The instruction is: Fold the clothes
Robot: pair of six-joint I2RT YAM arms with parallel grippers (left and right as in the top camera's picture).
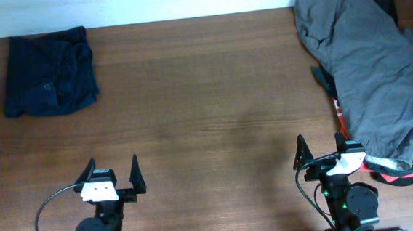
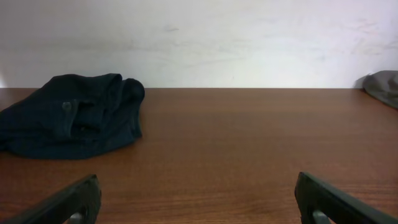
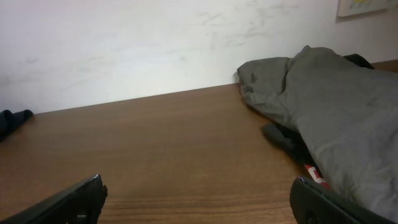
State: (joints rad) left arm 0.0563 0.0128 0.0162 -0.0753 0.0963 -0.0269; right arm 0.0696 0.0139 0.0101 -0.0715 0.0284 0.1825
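Worktop (image 1: 205, 94) has a crumpled grey fabric shirt (image 1: 374, 60) at its far-right corner, navy cloth bundle (image 1: 49, 72) far-left; left claw (image 1: 112, 173) and right claw (image 1: 320, 151) both spread.

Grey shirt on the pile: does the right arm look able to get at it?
Probably yes: the grey shirt lies topmost, uncovered, close beside the open right gripper, with some red, white and dark cloth sticking out from under its edge.
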